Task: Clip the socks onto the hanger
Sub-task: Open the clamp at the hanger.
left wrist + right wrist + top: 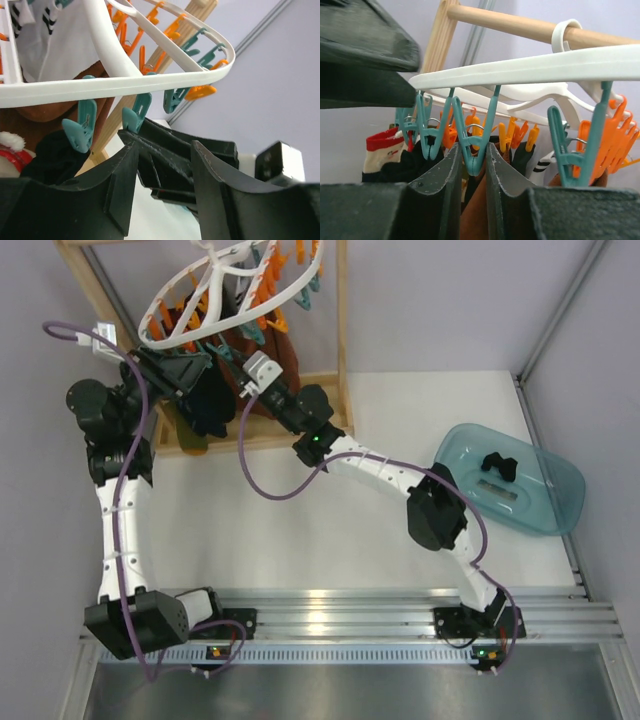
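The left arm [108, 540] and right arm [375, 465] pair white links with bulky black joints; a thin purple cable [247, 468] runs along each, a green light [316, 438] on the right.

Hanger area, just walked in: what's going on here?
Both arms are up at the round white hanger hung in the wooden frame. The right gripper has its jaws pinched on a teal clip under the rim, apparently squeezing it. The left gripper sits close by below the rim, jaws open, holding nothing that shows. Socks already hang from other clips; one black sock lies in the teal tray.
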`<state>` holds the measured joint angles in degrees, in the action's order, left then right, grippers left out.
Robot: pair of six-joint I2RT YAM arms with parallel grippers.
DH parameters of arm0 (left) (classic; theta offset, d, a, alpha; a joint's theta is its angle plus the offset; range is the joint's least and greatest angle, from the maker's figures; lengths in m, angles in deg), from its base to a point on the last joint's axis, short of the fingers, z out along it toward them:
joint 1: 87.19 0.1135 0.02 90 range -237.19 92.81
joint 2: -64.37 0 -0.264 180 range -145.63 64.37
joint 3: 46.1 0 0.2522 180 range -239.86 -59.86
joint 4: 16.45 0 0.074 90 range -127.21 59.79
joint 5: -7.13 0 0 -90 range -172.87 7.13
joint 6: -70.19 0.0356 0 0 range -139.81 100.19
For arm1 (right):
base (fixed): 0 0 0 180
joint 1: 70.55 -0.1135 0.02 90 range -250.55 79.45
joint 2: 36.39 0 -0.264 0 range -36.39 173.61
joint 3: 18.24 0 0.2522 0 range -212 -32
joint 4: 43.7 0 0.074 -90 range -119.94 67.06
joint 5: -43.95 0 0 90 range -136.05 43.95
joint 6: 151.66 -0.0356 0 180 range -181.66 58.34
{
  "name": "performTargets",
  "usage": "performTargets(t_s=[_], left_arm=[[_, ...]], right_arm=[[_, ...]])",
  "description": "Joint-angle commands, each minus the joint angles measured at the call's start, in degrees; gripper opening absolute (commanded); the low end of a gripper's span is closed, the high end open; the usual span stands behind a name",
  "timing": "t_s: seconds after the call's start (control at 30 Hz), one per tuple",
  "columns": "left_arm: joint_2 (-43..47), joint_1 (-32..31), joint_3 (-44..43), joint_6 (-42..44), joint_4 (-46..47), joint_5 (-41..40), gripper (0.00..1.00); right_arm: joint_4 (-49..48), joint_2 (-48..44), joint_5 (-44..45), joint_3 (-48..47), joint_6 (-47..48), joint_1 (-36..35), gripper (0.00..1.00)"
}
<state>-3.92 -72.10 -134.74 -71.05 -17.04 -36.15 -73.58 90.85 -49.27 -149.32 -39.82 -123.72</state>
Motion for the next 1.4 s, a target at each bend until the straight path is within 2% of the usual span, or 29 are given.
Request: performTargets(t_s=[0.0, 0.2, 0.43, 0.67, 0.83, 1.13, 1.27, 1.3, 1.33, 1.37], left_arm=[[0.18, -1.90, -3.61, 5.08, -3.57, -6.81, 0.50], [-2.98, -4.63, -7.66, 7.39, -7.63, -12.34, 0.47], [-5.54, -5.16, -9.77, 6.77, -11.41, -15.52, 0.41], [-3.52, -4.98, -9.86, 8.61, -12.91, -15.69, 0.44], [-3.69, -4.99, -11.79, 11.16, -19.75, -17.97, 0.45], [-6.76, -4.99, -12.14, 7.74, -18.36, -15.96, 0.44], [-7.91, -5.16, -11.97, 6.16, -15.46, -15.69, 0.39], [-8.00, -4.99, -11.62, 6.24, -14.93, -15.87, 0.36], [-8.17, -4.98, -11.53, 6.59, -14.58, -15.87, 0.29], [-8.35, -5.07, -11.44, 7.03, -13.97, -15.96, 0.25]], right_arm=[[-4.70, -2.09, 5.22, -0.63, 10.83, -3.78, 0.00], [-4.26, -1.73, 9.20, -1.42, 14.89, -5.54, 0.00], [-3.47, -1.65, 8.94, -1.86, 14.89, -5.63, 0.00], [-3.56, 0.55, 9.82, -4.50, 18.40, -5.72, 0.00], [-4.18, 1.96, 10.17, -5.73, 20.69, -5.81, 0.00], [-4.62, 2.14, 8.06, -5.38, 22.19, -5.72, 0.00], [-4.52, 1.00, 5.26, -3.46, 20.79, -5.63, 0.00], [-4.70, 0.56, 4.55, -2.75, 20.35, -5.63, 0.00], [-4.27, 0.12, 4.19, -2.22, 18.17, -5.46, 0.03], [-3.31, -0.76, 3.67, -1.87, 16.14, -5.28, 0.07]])
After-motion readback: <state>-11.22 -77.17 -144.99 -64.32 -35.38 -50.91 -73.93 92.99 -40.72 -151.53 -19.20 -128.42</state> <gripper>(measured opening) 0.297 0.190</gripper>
